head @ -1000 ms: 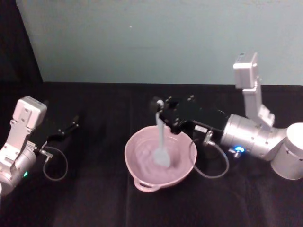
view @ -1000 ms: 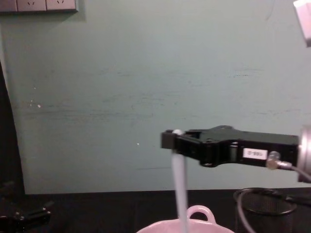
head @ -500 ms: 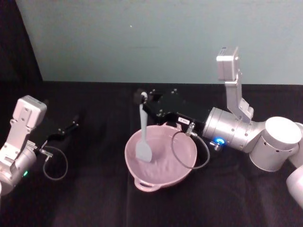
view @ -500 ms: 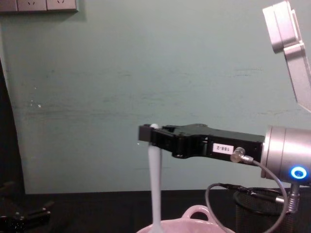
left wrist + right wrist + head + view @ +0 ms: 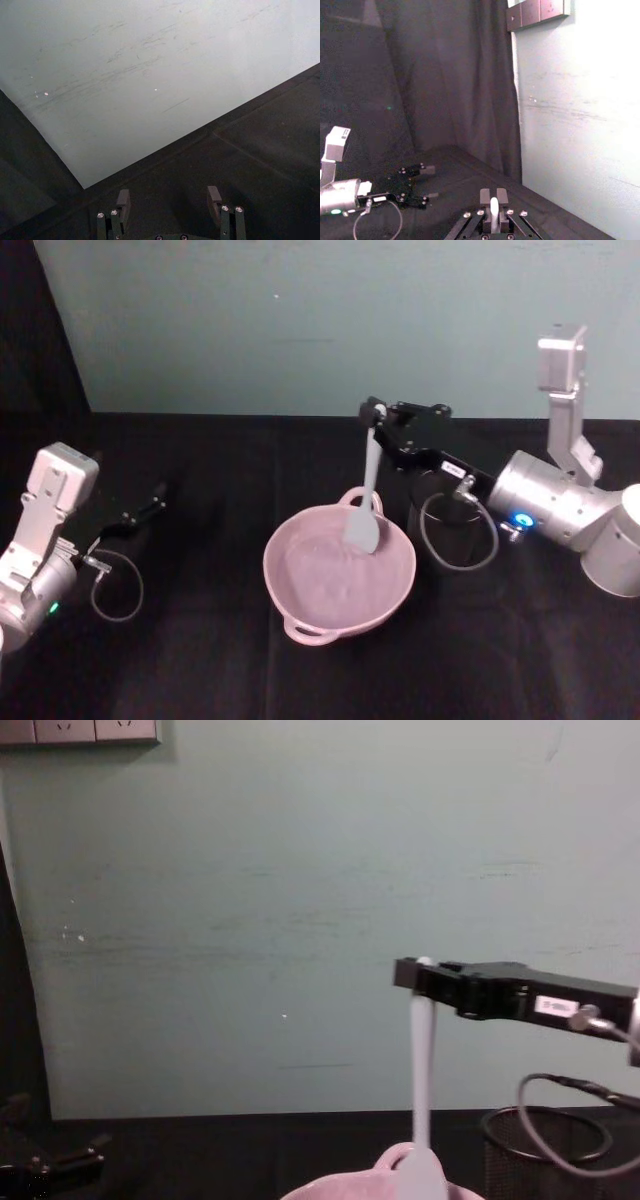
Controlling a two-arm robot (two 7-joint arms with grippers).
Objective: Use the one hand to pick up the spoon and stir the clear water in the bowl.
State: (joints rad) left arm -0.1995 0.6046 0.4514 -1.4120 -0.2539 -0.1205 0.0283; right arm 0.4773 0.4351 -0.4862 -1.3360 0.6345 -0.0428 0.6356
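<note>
One black-cloth worktop point(image 5: 200, 660) against a pale green wall point(image 5: 250, 320). Pink bowl point(image 5: 290, 545) at centre. Right gripper point(image 5: 373, 415) above its far rim, fingers clamped on spoon point(image 5: 368, 480) top, blade low over bowl's far side. Left gripper point(image 5: 150, 508) parked left, fingers apart.

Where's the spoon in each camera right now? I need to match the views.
Head view: spoon right of centre, hanging from the right gripper, blade at the far side of the bowl.
Chest view: spoon upright, right of centre.
Right wrist view: spoon handle end clamped in that gripper.
Left wrist view: the open left gripper facing the wall.
Shared landmark: the pale green wall.
</note>
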